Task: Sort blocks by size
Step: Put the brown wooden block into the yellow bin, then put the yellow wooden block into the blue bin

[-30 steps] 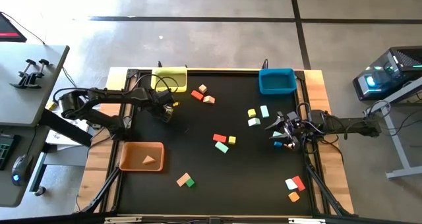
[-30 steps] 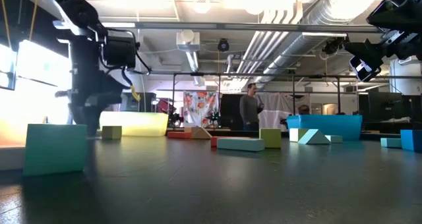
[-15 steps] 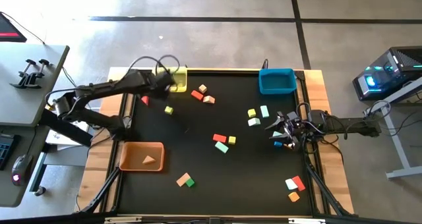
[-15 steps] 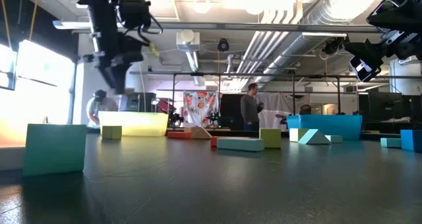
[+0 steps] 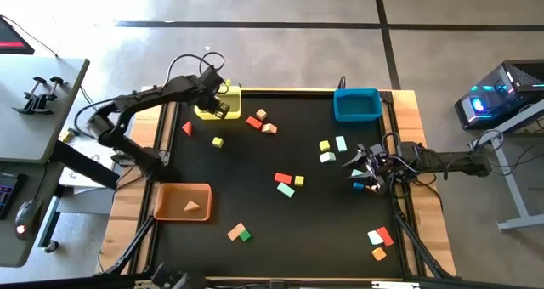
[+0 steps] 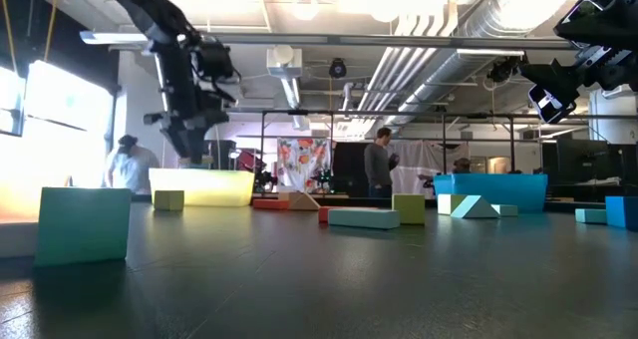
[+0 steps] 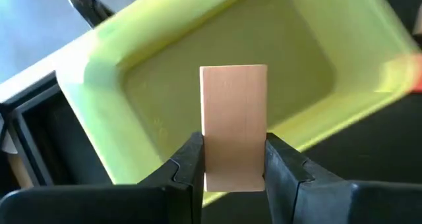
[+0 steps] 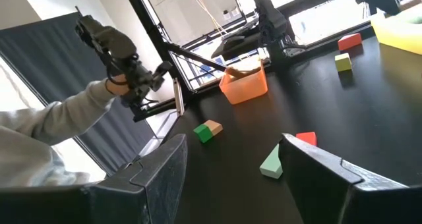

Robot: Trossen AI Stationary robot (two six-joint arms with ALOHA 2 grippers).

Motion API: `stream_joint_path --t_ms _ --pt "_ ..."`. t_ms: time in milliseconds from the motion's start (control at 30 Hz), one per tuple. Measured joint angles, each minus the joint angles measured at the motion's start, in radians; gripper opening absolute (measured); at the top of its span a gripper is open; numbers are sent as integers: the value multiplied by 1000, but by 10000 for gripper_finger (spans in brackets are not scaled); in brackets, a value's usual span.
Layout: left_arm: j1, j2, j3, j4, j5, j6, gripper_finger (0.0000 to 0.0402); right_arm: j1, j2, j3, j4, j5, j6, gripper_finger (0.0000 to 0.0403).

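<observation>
- The left gripper [image 5: 218, 104] hangs above the yellow bin [image 5: 227, 96] at the far left corner of the table [image 5: 255, 195], its jaws clamped on an upright tan block [image 7: 233, 126].
- In the left wrist view the tan block sits over the yellow bin's open inside, its lower end overlapping the near wall.
- Just beside the yellow bin on the mat lie a red block [image 5: 186, 128], a small yellow block [image 5: 218, 141], and a red, tan and orange cluster [image 5: 260, 121].
- Farther from the yellow bin, the mid-table holds a red, mint and yellow group [image 5: 288, 183], with bare mat around it.
- The orange bin [image 5: 182, 201] sits on the near left side, well apart from the yellow bin; the blue bin [image 5: 357, 104] stands at the far right corner.
- The right gripper [image 5: 364, 174] waits by the table's right edge, far from the yellow bin, jaws wide and empty.
- A second ago the left gripper was lower on the mat, nearer the table than the yellow bin; it has since risen and swung over the bin.
- The right arm has not moved.
</observation>
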Motion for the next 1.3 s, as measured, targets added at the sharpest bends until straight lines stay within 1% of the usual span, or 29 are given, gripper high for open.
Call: stream_joint_path --t_ms 100,200,367,533,633,833,1067,1167,1300 --pt "3 44 0 40 -2 31 107 0 0 0 0 0 -1 236" --pt "3 70 0 73 -2 40 134 0 0 0 0 0 0 236" --pt "3 68 0 92 -6 58 175 0 0 0 0 0 0 236" --pt "-6 23 0 87 -47 75 187 0 0 0 0 0 -1 236" --pt "-37 -17 0 91 -60 75 187 0 0 0 0 0 0 236" --pt "-167 -91 0 195 -59 117 188 0 0 0 0 0 0 236" --pt "-371 -135 0 366 -57 139 188 0 0 0 0 0 -1 236" --pt "-465 -134 -41 504 -56 172 188 0 0 0 0 0 -1 236" --pt "-579 -134 -141 705 -36 169 188 0 0 0 0 8 -23 236"
